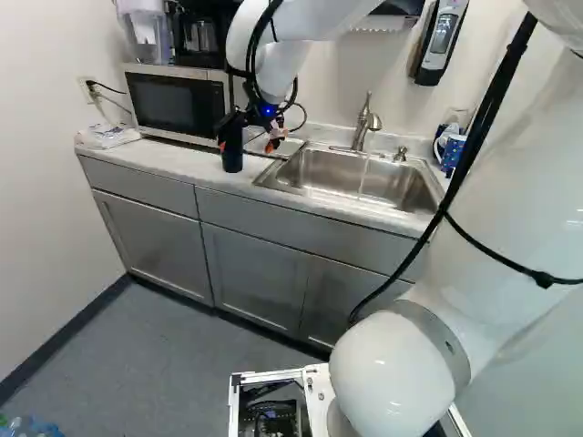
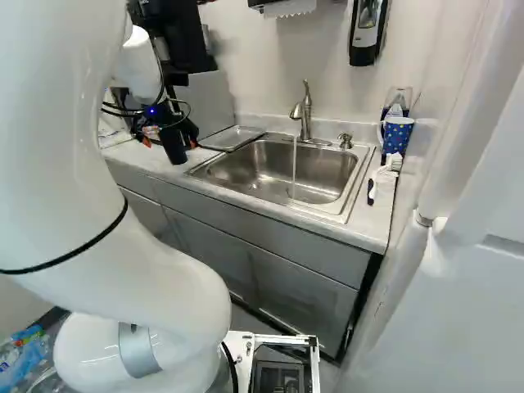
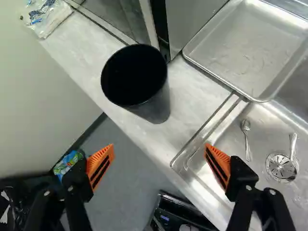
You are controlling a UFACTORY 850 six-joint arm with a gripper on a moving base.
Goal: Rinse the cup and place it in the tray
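Cup (image 3: 159, 103), tall, black, smooth-sided, slightly tapered: upright on the pale tabletop (image 1: 173, 162), near its front edge, ahead of the open microwave-side stretch and short of the sink. Position relative to the gripper (image 1: 246, 144): ahead of the fingertips in the wrist view, across the space between them, nearer the finger away from the sink; mouth toward the wrist.

Gripper (image 3: 159, 147), black, two fingers with ribbed orange pads (image 3: 99, 166): fingers spread wide apart, grasp empty.

Markings: blue patches on a clear plastic packet (image 3: 45, 17) by the wall, too small to read; likewise the panel of a white-and-black wall dispenser (image 1: 440, 41).

Tray (image 3: 250, 48), shallow, rectangular, brushed metal: beside the microwave (image 1: 178, 102), partly over the edge of the sink (image 2: 270, 168), stainless steel, single basin. Inside the sink: metal spoon (image 3: 246, 132) and round strainer (image 3: 281, 167). Faucet (image 2: 304, 115), curved, metal, with thin stream of water (image 2: 294, 168) falling into basin. Far end of tabletop: blue dotted mug (image 2: 398, 135), white-handled.
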